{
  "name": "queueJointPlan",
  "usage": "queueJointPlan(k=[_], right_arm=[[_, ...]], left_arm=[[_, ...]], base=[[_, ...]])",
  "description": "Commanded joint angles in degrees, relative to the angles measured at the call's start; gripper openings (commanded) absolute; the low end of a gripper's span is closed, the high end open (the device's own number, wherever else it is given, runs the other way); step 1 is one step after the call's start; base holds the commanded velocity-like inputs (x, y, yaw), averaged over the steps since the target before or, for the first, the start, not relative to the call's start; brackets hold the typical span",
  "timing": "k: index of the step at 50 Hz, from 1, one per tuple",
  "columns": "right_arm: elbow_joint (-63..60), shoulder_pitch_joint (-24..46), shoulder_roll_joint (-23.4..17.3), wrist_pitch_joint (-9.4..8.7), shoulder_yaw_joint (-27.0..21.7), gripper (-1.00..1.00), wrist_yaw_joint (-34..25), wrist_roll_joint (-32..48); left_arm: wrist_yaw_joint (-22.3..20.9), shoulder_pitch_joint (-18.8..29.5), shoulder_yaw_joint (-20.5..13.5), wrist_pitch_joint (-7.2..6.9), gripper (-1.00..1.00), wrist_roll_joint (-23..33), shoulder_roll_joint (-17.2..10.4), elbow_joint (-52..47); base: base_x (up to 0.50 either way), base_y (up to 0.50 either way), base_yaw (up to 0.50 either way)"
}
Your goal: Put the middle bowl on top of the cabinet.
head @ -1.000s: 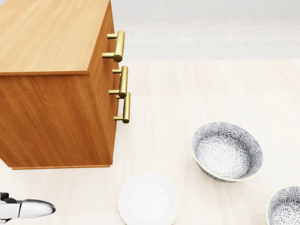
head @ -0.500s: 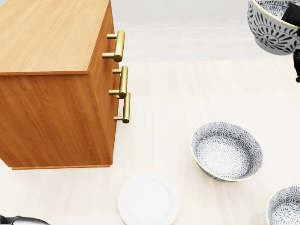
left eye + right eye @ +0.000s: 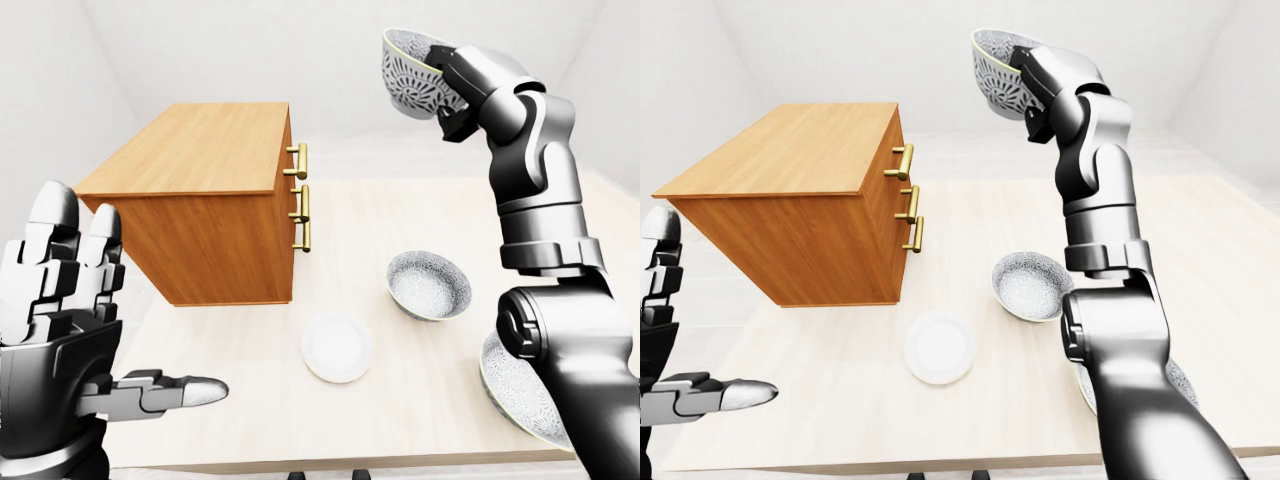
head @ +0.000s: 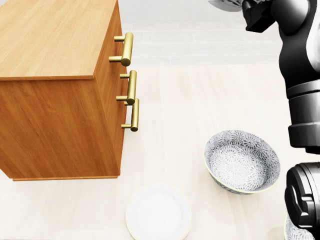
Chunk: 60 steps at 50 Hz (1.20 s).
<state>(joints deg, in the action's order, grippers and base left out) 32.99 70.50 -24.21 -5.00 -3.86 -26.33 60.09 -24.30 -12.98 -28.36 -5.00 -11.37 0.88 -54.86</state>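
Worktop: pale wood, carries the cabinet and the crockery.
Cabinet: wooden, at the left of the left-eye view; three brass handles on its right face; top bare.
Left robot hand: raised at lower left of the left-eye view, fingers spread apart, holding nothing.
Right robot hand: raised high at upper right, fingers clamped on the rim of the held bowl.
Held bowl: patterned, tilted, in the air right of the cabinet and above the level of its top, not over it.
Second bowl: upright on the worktop, right of the cabinet.
Third bowl: lower right, partly hidden by the right arm.
Plate: white, on the worktop, below the cabinet in the head view.
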Motion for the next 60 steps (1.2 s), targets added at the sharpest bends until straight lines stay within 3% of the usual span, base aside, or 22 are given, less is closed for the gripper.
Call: queueJointPlan(k=[1, 13, 23, 37, 43, 50, 60], right_arm=[[18.43, 14.21, 5.77, 0.0, 4.11, -1.0, 7.92, 0.64], [30.15, 26.0, 13.09, 0.0, 5.23, -1.0, 6.45, 0.16], [36.29, 31.61, 18.3, 0.0, 6.09, -1.0, 5.79, -0.66], [36.87, 31.06, 25.53, 0.0, 5.91, -1.0, 8.35, -4.3], [36.41, 31.54, 27.22, 0.0, 5.43, -1.0, 9.5, -6.47], [36.63, 33.05, 29.93, 0.0, 5.51, -1.0, 13.37, -8.33], [35.58, 31.94, 33.57, 0.0, 7.61, -1.0, 16.74, -8.49]], left_arm=[[-1.89, -1.88, -5.66, 0.0, 1.0, -3.01, 1.19, -1.85], [-4.34, -3.97, -11.6, 0.0, 1.0, -6.22, 3.44, -4.94], [-6.62, -6.59, -17.04, 0.0, 1.0, -9.12, 6.32, -4.47], [-12.05, -9.41, -24.72, 0.0, 1.0, -13.84, 9.49, -2.86], [-13.98, -9.41, -26.11, 0.0, 1.0, -14.22, 10.49, -1.48], [-15.27, -8.74, -25.18, 0.0, 1.0, -12.41, 11.5, -0.26], [-15.7, -10.38, -27.89, 0.0, 1.0, -15.22, 12.8, -0.19]], base=[[0.0, 0.0, 0.0], [0.0, 0.0, 0.0], [0.0, 0.0, 0.0], [0.0, 0.0, 0.0], [0.0, 0.0, 0.0], [0.0, 0.0, 0.0], [0.0, 0.0, 0.0]])
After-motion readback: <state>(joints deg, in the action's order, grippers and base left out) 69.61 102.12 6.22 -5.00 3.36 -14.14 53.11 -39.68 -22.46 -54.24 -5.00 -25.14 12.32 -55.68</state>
